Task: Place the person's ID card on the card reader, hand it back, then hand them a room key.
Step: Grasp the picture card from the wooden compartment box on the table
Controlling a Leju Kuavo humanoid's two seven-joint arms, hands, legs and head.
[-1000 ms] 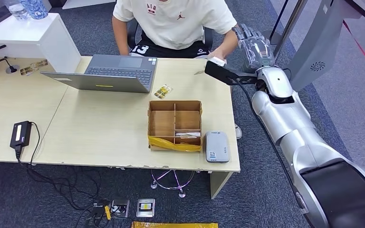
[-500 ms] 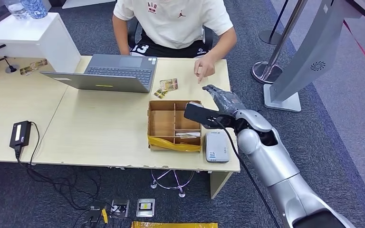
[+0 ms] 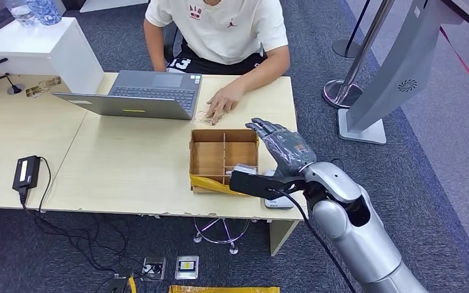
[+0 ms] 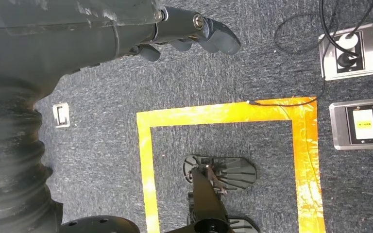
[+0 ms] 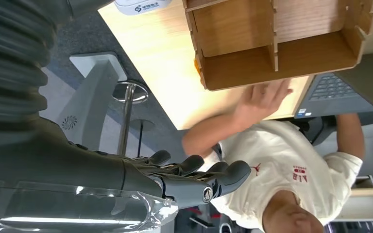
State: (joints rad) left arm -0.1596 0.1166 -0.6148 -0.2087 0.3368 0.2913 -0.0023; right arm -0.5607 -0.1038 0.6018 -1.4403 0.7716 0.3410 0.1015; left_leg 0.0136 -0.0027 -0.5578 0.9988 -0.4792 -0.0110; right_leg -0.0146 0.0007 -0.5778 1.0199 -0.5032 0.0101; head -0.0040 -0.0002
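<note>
Wooden desk (image 3: 128, 165), grey carpet. Divided wooden box (image 3: 224, 160): card reader (image 3: 279, 201) just right of it; person's hand (image 3: 220, 104) covering cards just behind; right hand (image 3: 284, 146) above its right edge, fingers spread, empty. Left hand (image 4: 194, 34) over the floor, fingers open, empty.

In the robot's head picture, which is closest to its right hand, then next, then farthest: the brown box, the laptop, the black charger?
From the right hand:
1. Brown box, right beside it.
2. Laptop, across the table by the person.
3. Black charger, far on the other table end.
</note>
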